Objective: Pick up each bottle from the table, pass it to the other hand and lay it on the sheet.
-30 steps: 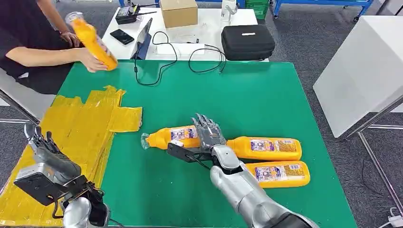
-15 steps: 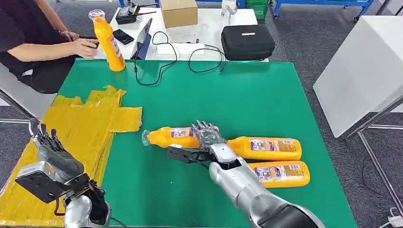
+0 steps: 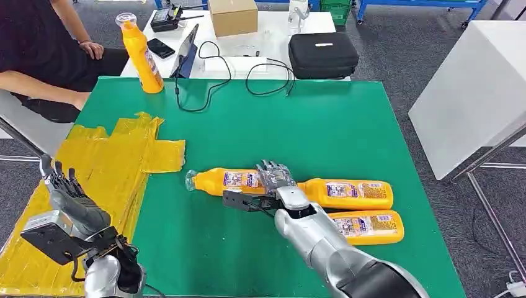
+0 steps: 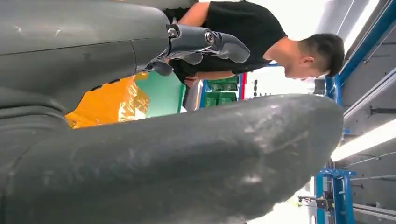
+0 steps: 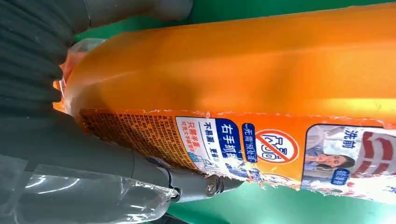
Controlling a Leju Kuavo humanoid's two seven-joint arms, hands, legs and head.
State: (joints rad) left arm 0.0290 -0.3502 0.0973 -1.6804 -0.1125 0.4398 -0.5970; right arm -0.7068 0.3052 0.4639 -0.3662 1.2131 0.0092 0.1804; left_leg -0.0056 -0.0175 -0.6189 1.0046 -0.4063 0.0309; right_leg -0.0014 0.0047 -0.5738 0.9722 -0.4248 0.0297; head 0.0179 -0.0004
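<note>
Item: bottle (image 3: 232, 180), long axis across the desk (image 3: 322, 118), under the right hand (image 3: 275, 176).
Fingers open over it; left hand (image 3: 68, 195) spread, empty, by the sheet (image 3: 118, 155).

a robotics lab or workshop: green-topped desk (image 3: 347, 118), white side table (image 3: 273, 28) with cables (image 3: 211, 74), cardboard box (image 3: 233, 15), black case (image 3: 323, 54), blue metal racks (image 3: 415, 5).
</note>
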